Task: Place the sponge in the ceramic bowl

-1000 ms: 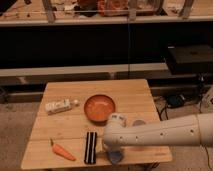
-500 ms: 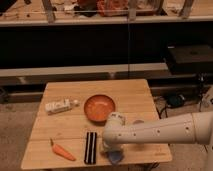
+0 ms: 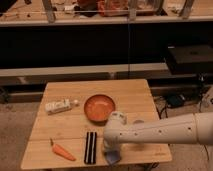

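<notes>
Camera view: gripper [image 3: 108, 150] over sponge [image 3: 114, 158], table [image 3: 142, 102] front edge; sponge axis hidden.

Little differs: the gripper [image 3: 109, 149], at the near edge of the table [image 3: 142, 100] just right of the black bar [image 3: 90, 147], now sits slightly lower and farther left, down over the sponge [image 3: 113, 158], covering more of it.

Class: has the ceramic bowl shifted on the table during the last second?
No. The ceramic bowl stays right of the white packet; the gripper is down at the sponge near the front edge of the table.
</notes>
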